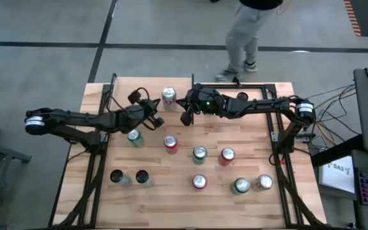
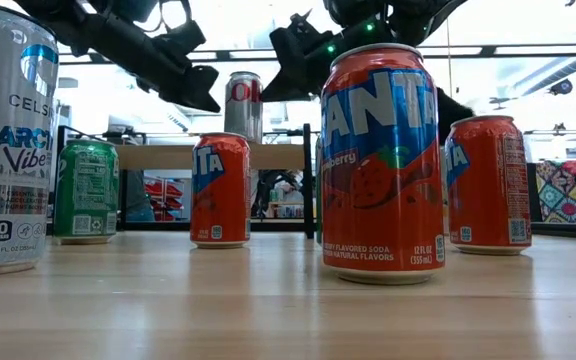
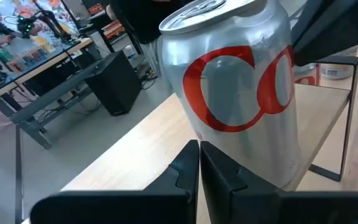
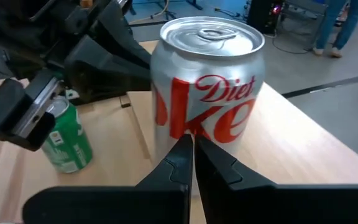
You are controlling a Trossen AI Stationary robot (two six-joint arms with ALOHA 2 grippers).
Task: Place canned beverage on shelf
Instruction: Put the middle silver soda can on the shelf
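Large plank-striped tabletop (image 1: 171, 198) carrying scattered cans. Green can (image 1: 135, 137) standing left of centre, red can (image 1: 170, 143) just right of it. Mid-row: green-topped can (image 1: 200, 153) beside red can (image 1: 227, 155). Near row: red can (image 1: 199, 182), green can (image 1: 241, 186), silver can (image 1: 264, 183) to the right; two dark-topped cans (image 1: 116, 177) sitting near left. Person (image 1: 245, 38) standing on the floor beyond the far edge.

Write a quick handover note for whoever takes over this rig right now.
Left pincer: shut, empty, beside the Diet Coke can.
Right pincer: shut, empty, on the can's other side.
Diet Coke can stands upright on the shelf.
Done: one can shelved.
Left: nine other cans on the tabletop, such as the strawberry Fanta; shelve more if wanted.
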